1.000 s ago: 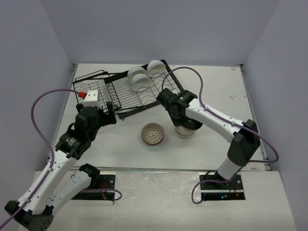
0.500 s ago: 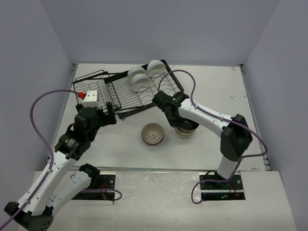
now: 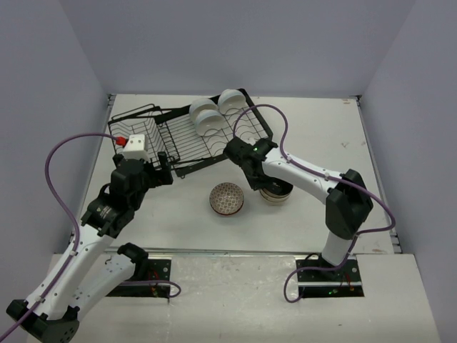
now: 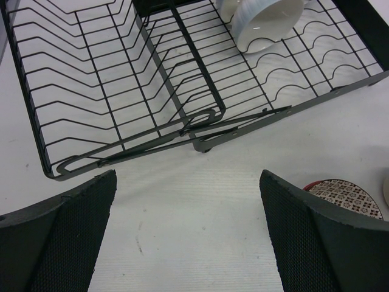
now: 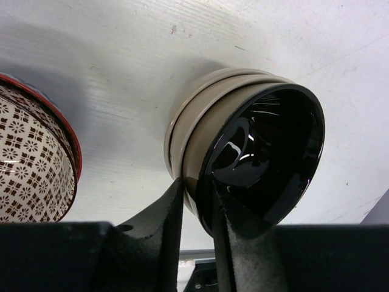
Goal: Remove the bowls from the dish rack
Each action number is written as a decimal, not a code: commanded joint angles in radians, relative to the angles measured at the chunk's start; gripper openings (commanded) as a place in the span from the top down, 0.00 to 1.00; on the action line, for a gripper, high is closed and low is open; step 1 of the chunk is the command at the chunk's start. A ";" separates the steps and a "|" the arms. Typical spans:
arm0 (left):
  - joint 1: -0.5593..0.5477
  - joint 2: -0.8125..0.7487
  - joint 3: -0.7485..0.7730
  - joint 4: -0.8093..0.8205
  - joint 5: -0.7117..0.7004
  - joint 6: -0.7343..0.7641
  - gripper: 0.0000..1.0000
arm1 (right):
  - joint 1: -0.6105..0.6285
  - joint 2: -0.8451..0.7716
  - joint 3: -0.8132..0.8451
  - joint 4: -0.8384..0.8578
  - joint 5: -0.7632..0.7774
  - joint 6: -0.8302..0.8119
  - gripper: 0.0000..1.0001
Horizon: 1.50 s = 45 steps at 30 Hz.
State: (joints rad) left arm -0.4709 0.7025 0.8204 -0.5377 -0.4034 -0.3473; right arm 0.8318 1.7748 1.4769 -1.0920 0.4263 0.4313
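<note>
The black wire dish rack (image 3: pixel 161 134) stands at the back left and holds three white bowls (image 3: pixel 208 123) at its right end. One white bowl (image 4: pixel 261 18) and the rack (image 4: pixel 121 79) show in the left wrist view. My right gripper (image 5: pixel 197 188) is opening at the rim of a tan bowl with a dark inside (image 5: pixel 261 152), which lies tilted on a stack of tan bowls (image 5: pixel 180 125). The stack (image 3: pixel 275 191) sits on the table in front of the rack. A red-rimmed patterned bowl (image 3: pixel 227 199) stands left of it. My left gripper (image 4: pixel 188 231) is open and empty over bare table in front of the rack.
The right arm's purple cable (image 3: pixel 268 111) loops over the rack's right end. Grey walls close in the table on the left, back and right. The patterned bowl (image 4: pixel 346 194) lies just right of my left gripper's right finger (image 4: pixel 316 243).
My right wrist has swung a little to the left near the rack's corner while it lets go of the tan bowl on the stack. The left arm has not moved.
</note>
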 commanded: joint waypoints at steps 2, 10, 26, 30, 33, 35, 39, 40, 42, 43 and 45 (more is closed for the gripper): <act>0.009 -0.001 -0.004 0.042 0.006 0.021 0.00 | 0.013 -0.035 0.020 -0.025 0.048 0.032 0.72; 0.009 0.011 -0.004 0.042 0.003 0.021 0.00 | 0.041 -0.083 0.045 -0.077 0.069 0.058 0.66; -0.194 0.404 0.337 -0.213 -0.115 -0.128 0.00 | -0.003 -0.463 -0.202 0.248 -0.130 -0.006 0.91; -0.348 0.749 0.723 -0.413 -0.333 -0.085 0.00 | -0.120 -0.636 -0.293 0.359 -0.201 0.010 0.82; -0.348 1.044 0.909 -0.450 -0.526 0.065 0.00 | -0.160 -0.756 -0.336 0.403 -0.222 0.021 0.71; -0.338 1.133 0.939 -0.331 -0.678 0.275 0.00 | -0.165 -0.830 -0.362 0.417 -0.216 0.026 0.64; -0.244 1.316 1.057 -0.124 -0.556 0.493 0.00 | -0.169 -0.902 -0.401 0.420 -0.228 0.029 0.58; -0.200 1.339 1.089 -0.122 -0.479 0.498 0.00 | -0.171 -0.917 -0.417 0.420 -0.239 0.029 0.57; -0.164 1.393 1.132 -0.099 -0.436 0.527 0.00 | -0.171 -0.928 -0.432 0.422 -0.244 0.024 0.56; -0.160 1.407 1.154 -0.056 -0.419 0.550 0.00 | -0.171 -0.933 -0.440 0.422 -0.245 0.023 0.54; -0.144 1.433 1.142 0.020 -0.419 0.635 0.00 | -0.169 -0.934 -0.455 0.422 -0.248 0.012 0.54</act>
State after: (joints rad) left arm -0.6449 2.1544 1.8854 -0.6735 -0.8413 0.1154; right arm 0.6662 0.8364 1.0424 -0.7025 0.1982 0.4526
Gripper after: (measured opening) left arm 0.997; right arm 0.459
